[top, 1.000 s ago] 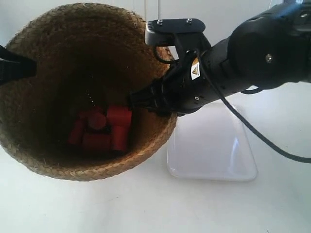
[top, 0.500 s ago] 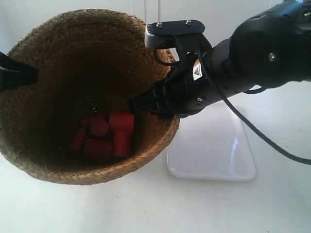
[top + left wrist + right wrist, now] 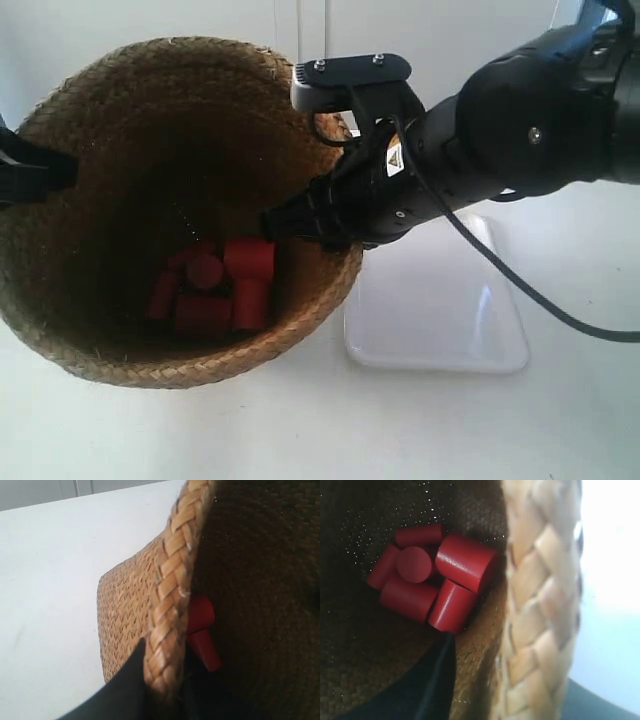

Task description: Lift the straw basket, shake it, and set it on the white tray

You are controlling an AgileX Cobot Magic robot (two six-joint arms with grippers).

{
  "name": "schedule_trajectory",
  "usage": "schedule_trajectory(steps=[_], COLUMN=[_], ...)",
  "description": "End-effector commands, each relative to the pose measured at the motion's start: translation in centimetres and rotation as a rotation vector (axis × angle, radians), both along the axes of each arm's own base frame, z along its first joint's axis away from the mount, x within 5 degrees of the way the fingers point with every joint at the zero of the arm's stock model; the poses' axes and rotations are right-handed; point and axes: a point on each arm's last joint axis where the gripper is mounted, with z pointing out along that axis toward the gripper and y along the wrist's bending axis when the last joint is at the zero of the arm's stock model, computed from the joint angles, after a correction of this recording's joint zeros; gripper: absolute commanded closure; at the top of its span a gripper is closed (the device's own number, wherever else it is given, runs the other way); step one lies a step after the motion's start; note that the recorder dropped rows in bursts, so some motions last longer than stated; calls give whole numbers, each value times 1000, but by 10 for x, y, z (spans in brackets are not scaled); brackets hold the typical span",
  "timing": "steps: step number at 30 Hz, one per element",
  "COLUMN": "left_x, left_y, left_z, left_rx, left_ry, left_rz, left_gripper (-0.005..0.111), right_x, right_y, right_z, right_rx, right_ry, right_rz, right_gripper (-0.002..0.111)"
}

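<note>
Straw basket (image 3: 100, 200), apparently lifted just beside the white tray (image 3: 440, 300), rim pinched by left claw (image 3: 162, 680) and right claw (image 3: 520, 690) on opposite sides; best shake gently, both arms in step, lest red cylinders (image 3: 215, 285) spill.

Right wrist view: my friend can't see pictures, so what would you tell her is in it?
A pile of red cylinders lies at the bottom of a dark straw basket, seen close up. The right hand grips the basket's thick braided rim, one black finger inside.
</note>
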Motion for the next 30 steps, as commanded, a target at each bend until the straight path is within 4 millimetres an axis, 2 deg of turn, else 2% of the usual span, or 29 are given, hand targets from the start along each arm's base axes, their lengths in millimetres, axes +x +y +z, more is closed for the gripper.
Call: schedule_trajectory(steps=[1,9,10,11,12,13,14,15,16,17,18,19,20,22,30], left_x=[-4,4,0,-9,-23,-38,-55,-46,-12,-4,-3,-4,-7,-8,-5], left_y=[-2,0,-2,-5,-7,-10,-10,-5,1,3,2,0,0,1,2], left_z=[5,9,17,36,60,83,106,94,44,32,27,31,36,38,33], left_rx=[-20,21,3,-37,-70,-85,-71,-18,-11,-45,-70,-75,-81,-78,-33], left_ry=[-24,-85,-83,-91,-125,-186,-288,-304,-135,-37,10,-20,-66,-77,-94], left_rz=[-16,4,-16,-47,-80,-126,-159,-109,3,35,25,6,12,15,2], left_gripper=[107,107,107,107,107,107,107,107,107,107,107,107,107,107,107], right_x=[-3,3,-1,-7,-22,-35,-60,-56,-25,-16,-16,-18,-23,-26,-25], right_y=[-4,-4,-6,-9,-14,-16,-18,-16,-17,-23,-20,-17,-18,-20,-16], right_z=[5,9,20,35,65,87,121,113,55,41,34,38,52,58,30], right_rx=[-20,-21,-24,-24,0,41,157,154,25,-27,-69,-48,1,8,0], right_ry=[-20,-59,-57,-56,-101,-155,-378,-440,-232,-137,-107,-131,-189,-195,-111], right_rz=[14,3,-1,-2,14,30,91,91,-54,-122,-87,-68,-55,-59,-59], right_gripper=[108,108,108,108,108,108,108,108,108,108,108,108,108,108,108])
